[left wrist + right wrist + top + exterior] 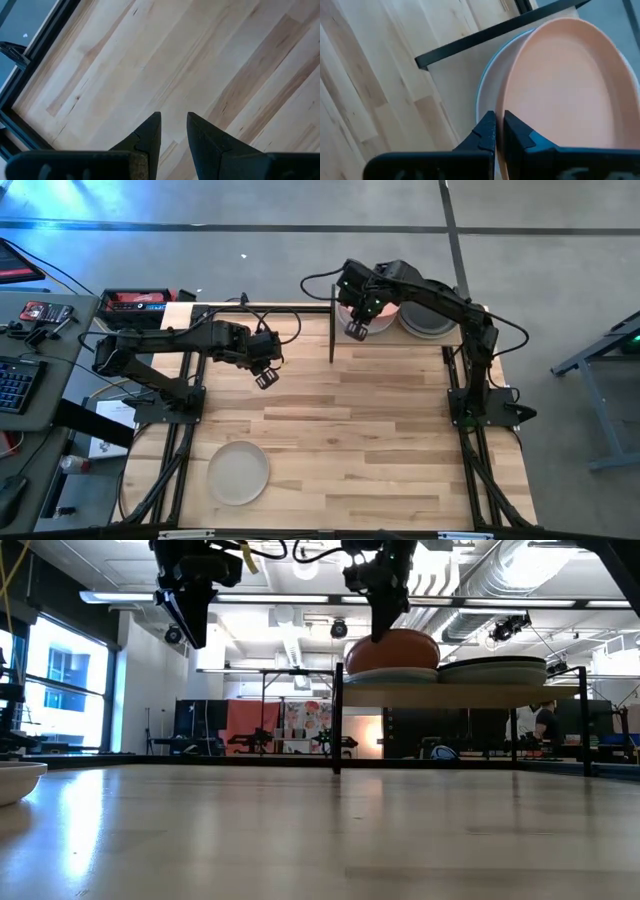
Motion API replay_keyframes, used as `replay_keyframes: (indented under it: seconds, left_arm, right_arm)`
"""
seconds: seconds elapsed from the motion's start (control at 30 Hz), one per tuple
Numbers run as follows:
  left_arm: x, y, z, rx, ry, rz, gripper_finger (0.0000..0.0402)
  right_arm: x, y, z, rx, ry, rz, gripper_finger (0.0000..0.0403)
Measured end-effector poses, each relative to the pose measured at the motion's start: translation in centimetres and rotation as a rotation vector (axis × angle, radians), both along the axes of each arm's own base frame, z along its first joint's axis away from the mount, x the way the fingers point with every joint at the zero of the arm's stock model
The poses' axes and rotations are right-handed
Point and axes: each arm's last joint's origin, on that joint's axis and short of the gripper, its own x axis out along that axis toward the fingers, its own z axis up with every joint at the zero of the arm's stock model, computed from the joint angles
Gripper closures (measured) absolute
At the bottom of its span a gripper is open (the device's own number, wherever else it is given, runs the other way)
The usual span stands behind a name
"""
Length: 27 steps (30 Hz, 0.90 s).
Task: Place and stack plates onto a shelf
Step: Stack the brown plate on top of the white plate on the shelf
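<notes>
The right jaws pinch the tilted terracotta plate's rim above the shelf; released unevenly, it could slide off the pale plate beneath.

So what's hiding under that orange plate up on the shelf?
Under the orange plate sits a pale bluish plate; only its rim peeks out. Anything lower in that pile on the shelf is covered. The right pincer grips the orange plate's edge.

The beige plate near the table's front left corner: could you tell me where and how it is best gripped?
Probably by the rim. The beige plate lies flat and alone on the table, so its shallow raised edge is the only part thin enough to pinch. The left end effector hangs open on that side; it could come down from above onto the rim's nearer edge.
</notes>
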Motion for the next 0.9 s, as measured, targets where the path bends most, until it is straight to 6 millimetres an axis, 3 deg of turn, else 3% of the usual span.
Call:
replay_keyframes:
  seconds: [0.2,0.9]
  left_arm:
    - [0.0,0.0,0.0,0.0,0.0,0.001,0.0319]
    - [0.0,0.0,0.0,0.0,0.0,0.001,0.0319]
  right_arm:
    - [0.0,0.0,0.0,-0.069,0.036,0.009,0.0402]
    - [0.7,-0.2,-1.3,0.001,0.062,0.038,0.0402]
